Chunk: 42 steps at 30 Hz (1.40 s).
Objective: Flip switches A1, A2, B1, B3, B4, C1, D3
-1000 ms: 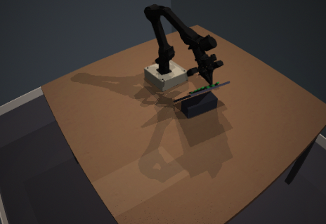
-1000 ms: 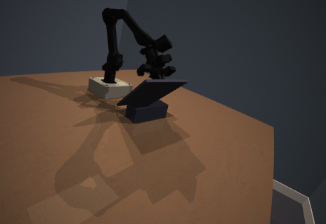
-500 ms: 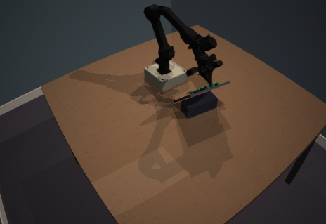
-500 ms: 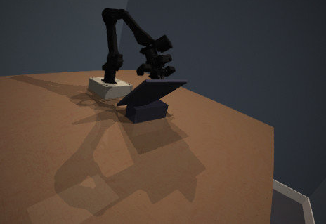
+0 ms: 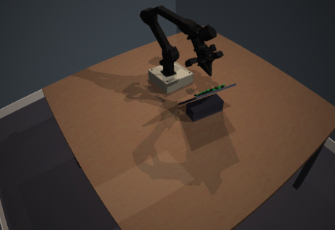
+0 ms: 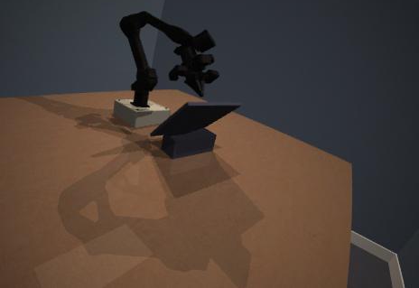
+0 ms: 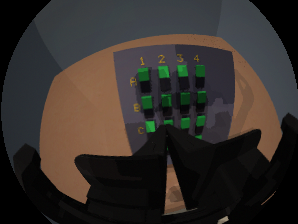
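Note:
The tilted dark panel (image 5: 185,102) (image 6: 199,116) (image 7: 124,67) carries green switches. In the wrist view A1 (image 7: 143,75), A2 (image 7: 164,72), B1 (image 7: 147,103), B3 (image 7: 185,98), B4 (image 7: 201,97) and C1 (image 7: 150,126) show. B3 looks darker green than A1, A2 and C1; which ends are raised I cannot tell surely. D3 is hidden behind the fingers. My gripper (image 5: 210,75) (image 6: 201,95) (image 7: 164,128) is shut and empty, its tips above the panel. In the wrist view they overlap the C row near C2.
A dark block (image 5: 206,109) (image 6: 190,144) supports the panel on the wooden table (image 5: 126,195) (image 6: 293,177). The arm's pale base (image 5: 173,81) (image 6: 149,116) stands close to the panel's low edge. Switches A3 (image 7: 182,71), A4 (image 7: 200,71) and B2 (image 7: 166,101) neighbour the named ones.

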Motion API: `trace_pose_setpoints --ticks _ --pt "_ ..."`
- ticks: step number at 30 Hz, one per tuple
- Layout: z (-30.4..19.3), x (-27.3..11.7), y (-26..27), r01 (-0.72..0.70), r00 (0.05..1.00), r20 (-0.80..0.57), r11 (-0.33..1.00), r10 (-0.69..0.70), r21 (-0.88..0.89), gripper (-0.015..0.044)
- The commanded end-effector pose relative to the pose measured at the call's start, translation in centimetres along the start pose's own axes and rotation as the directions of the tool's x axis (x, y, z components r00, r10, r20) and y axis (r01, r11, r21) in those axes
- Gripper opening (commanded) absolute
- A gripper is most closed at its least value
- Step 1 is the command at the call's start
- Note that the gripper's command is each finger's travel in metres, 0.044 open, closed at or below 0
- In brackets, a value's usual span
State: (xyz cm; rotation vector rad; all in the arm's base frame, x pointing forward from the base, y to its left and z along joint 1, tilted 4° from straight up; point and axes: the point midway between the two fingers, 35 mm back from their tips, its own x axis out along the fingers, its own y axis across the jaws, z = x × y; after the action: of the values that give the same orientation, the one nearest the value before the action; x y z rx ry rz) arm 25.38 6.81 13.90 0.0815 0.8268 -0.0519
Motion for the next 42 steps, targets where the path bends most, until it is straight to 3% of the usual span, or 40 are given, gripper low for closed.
trace_pose_setpoints --ticks 1,7,12,42 --pt "0.9 -0.2 -2.7 0.002 1.0 0.004 1.0 -0.002 -0.001 0.0" --pt "1.2 -0.2 -3.9 0.003 1.0 0.008 1.0 -0.003 -0.003 0.0" --pt "1.4 3.1 -3.9 0.003 1.0 -0.015 1.0 -0.003 -0.004 0.0" --pt "1.4 5.5 -3.9 0.003 1.0 -0.013 1.0 -0.003 -0.004 0.0"
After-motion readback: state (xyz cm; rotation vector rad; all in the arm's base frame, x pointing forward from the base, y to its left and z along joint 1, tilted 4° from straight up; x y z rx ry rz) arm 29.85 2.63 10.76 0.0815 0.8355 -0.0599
